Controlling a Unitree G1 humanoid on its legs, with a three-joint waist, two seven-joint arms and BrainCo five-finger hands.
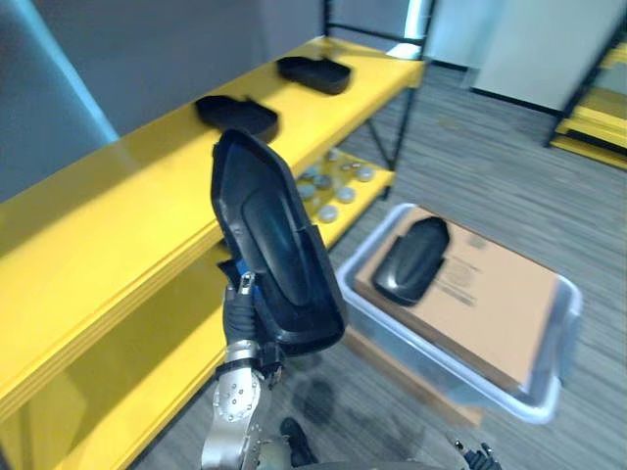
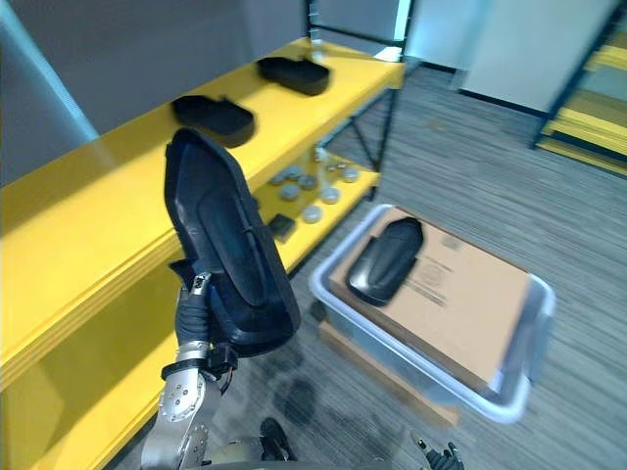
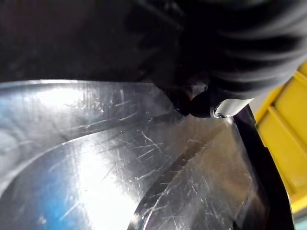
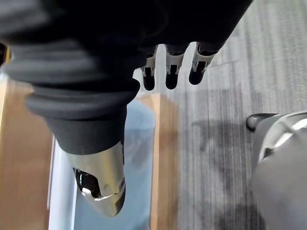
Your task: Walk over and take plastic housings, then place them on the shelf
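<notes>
While your left hand (image 1: 238, 305) gripped the housing (image 1: 279, 245) upright mid-frame, you needed to tip it flat. Bare shelf (image 1: 108, 206) lay at left.

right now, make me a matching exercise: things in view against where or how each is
1 held housing
2 second housing
3 round parts
4 right hand

a on the lower shelf
b lying on the cardboard
c open, holding nothing
d upright in the left hand

Pairs: 1-d, 2-b, 3-a, 4-c
</notes>
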